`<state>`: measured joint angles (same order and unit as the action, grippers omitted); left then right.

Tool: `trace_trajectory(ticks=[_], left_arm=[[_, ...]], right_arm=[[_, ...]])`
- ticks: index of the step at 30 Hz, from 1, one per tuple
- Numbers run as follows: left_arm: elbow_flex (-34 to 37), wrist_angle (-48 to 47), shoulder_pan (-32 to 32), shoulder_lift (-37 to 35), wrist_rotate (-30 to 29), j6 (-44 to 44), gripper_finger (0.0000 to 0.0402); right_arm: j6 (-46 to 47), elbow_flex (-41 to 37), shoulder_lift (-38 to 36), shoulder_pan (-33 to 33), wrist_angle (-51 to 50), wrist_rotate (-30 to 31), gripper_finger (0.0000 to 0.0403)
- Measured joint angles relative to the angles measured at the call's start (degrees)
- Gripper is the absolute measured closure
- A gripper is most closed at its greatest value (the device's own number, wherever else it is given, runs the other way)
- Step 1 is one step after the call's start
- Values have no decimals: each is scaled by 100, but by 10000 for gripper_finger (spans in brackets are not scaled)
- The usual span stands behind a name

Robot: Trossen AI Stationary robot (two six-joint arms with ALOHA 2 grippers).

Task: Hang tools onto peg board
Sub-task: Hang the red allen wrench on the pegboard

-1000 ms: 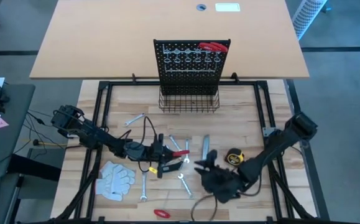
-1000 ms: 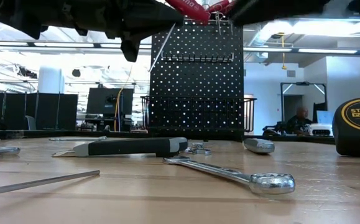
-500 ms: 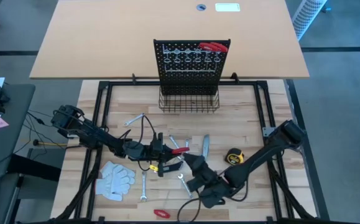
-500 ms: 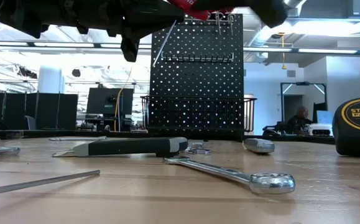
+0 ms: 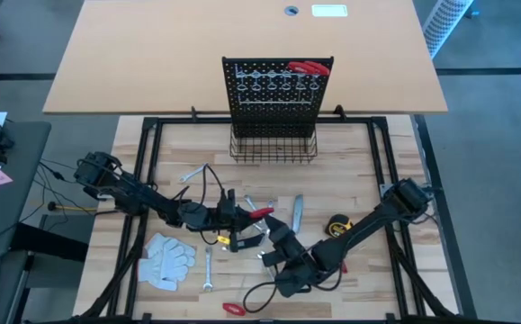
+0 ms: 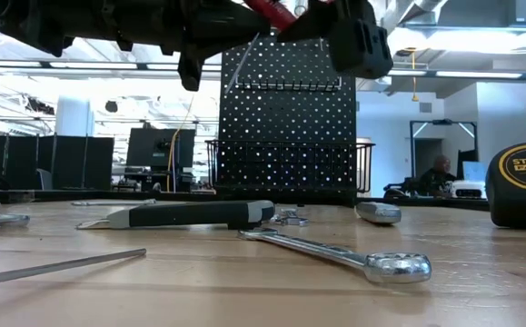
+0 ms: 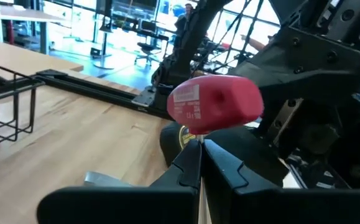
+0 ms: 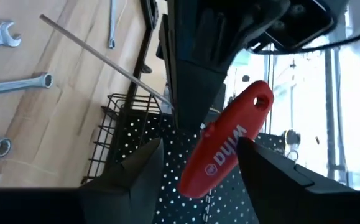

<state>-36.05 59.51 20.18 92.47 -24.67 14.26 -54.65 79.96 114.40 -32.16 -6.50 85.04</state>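
While the white gloves (image 5: 167, 258) lie at the table's (image 5: 350, 175) eight o'clock, the left gripper (image 5: 239, 227) hovers near the middle, clamped shut on a red-handled tool (image 5: 259, 214) with a thin metal shaft. At its four o'clock, the right gripper (image 5: 276, 239) has its fingers (image 8: 136, 180) spread on either side of that red handle, not closed on it. Wrenches (image 5: 208, 267) lie below; a tape measure (image 5: 337, 227) sits at three o'clock. The peg board (image 5: 276, 103) stands at twelve o'clock.
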Motion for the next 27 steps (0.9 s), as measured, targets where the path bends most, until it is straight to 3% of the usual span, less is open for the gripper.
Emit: trace_trajectory(ticks=[5, 12, 16, 20, 27], left_arm=[[-2, 44, 27, -6, 182, -52, 401], [-7, 46, 26, -11, 193, -46, 401], [-7, 9, 37, -2, 178, -42, 401], [-7, 5, 29, 0, 134, -31, 401], [-4, -24, 35, 4, 188, -29, 401]], right_arm=[[801, -2, -255, -73, 67, 80, 197], [1116, -7, -447, -75, 17, 10, 136], [1117, -13, -447, -40, 11, -130, 123], [1134, -63, -447, 47, 7, -158, 134], [1294, -63, -451, 189, 7, -854, 182]])
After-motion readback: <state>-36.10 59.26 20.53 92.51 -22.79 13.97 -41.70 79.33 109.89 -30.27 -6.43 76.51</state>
